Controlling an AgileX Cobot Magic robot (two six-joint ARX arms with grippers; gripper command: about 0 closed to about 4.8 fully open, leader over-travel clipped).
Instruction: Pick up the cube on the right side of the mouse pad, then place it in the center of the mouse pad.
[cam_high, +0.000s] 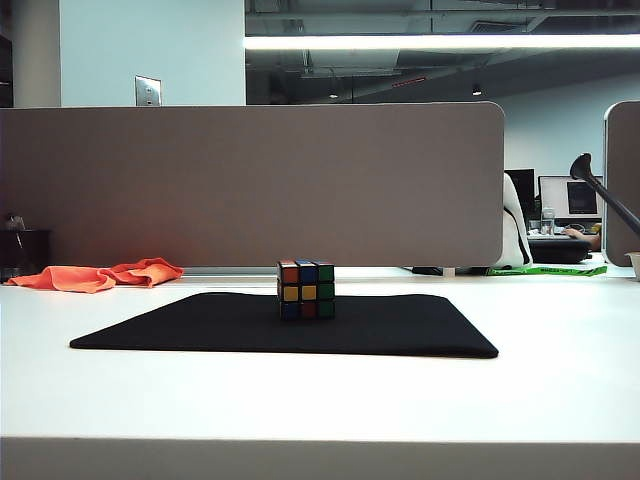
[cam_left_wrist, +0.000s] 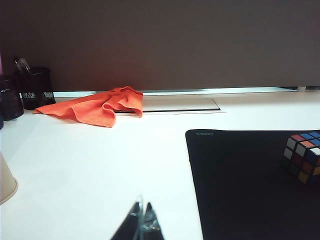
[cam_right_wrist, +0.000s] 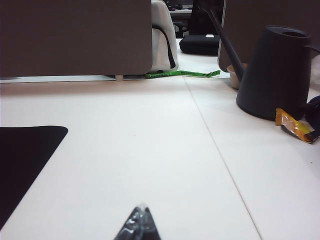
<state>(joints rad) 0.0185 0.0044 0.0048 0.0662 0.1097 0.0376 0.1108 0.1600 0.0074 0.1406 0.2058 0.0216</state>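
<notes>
- Exterior view is showing the cube (cam_high: 306, 289) sitting upright at the mouse pad's (cam_high: 180, 328) far middle.
- Left claw (cam_left_wrist: 142, 220) and right claw (cam_right_wrist: 139, 220) are hovering clenched, empty, over the desk (cam_high: 320, 400).

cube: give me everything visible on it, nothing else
The cube is a small 3x3 puzzle cube with black edges and glossy, plastic-looking stickers: red, blue, green, yellow and orange on the sides facing the exterior view, with white ones showing in the left wrist view. Colours are scrambled. It sits upright and flat on the mouse pad, near the pad's middle and toward its far edge. Only the pad touches it; neither gripper is near it.
</notes>
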